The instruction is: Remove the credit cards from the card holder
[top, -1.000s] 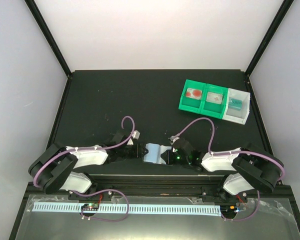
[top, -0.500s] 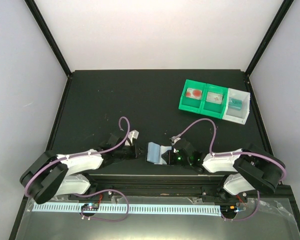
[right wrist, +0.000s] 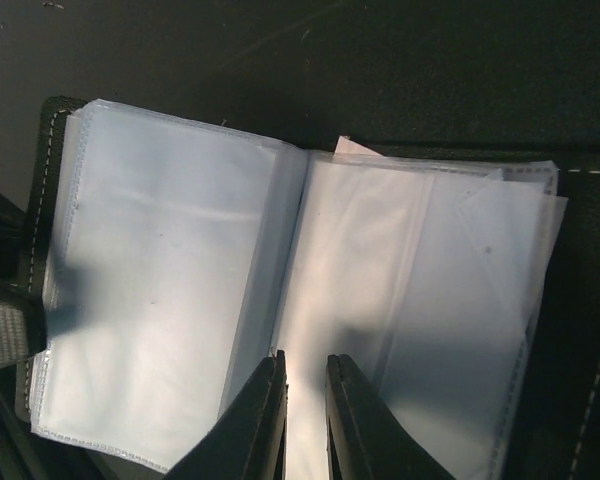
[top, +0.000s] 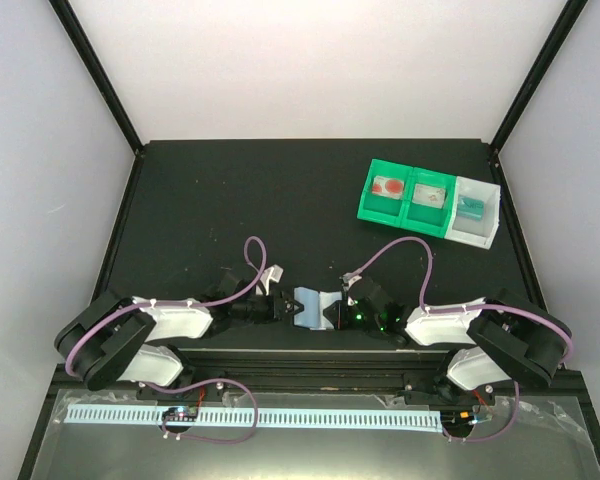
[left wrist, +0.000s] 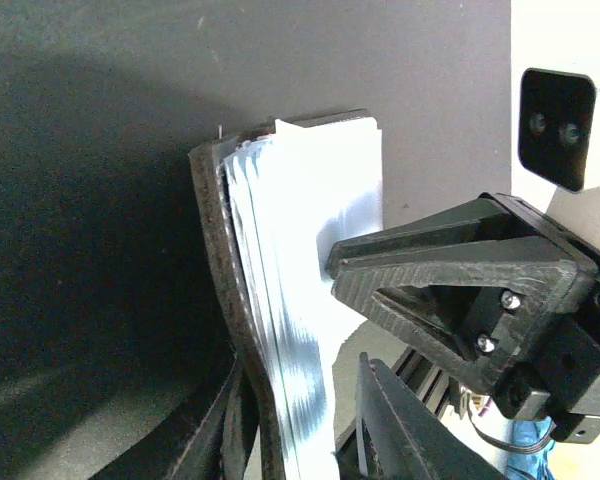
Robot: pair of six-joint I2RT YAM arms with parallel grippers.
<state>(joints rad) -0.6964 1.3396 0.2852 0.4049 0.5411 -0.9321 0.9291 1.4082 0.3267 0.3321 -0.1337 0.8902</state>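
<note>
The card holder (top: 310, 304) lies open near the table's front edge, between my two grippers. Its pale plastic sleeves (right wrist: 180, 280) are spread inside the black cover (right wrist: 585, 330). No card can be made out in the sleeves; a small pale corner (right wrist: 346, 146) pokes out behind them. My right gripper (right wrist: 305, 358) is nearly shut, its tips resting on the sleeves by the centre fold. My left gripper (left wrist: 300, 365) is open and straddles the holder's left edge (left wrist: 215, 240), with a gap at one finger (left wrist: 395, 430). A teal card (top: 468, 207) lies in the tray's white compartment.
A green-and-white three-compartment tray (top: 408, 212) stands at the back right, with reddish items (top: 387, 186) in its left green compartment. Black frame posts border the table on both sides. Both arm bases sit at the near edge.
The left arm drew back to the left, then came forward again to the holder's left edge. The holder shifted slightly. The right gripper stayed on the sleeves.
</note>
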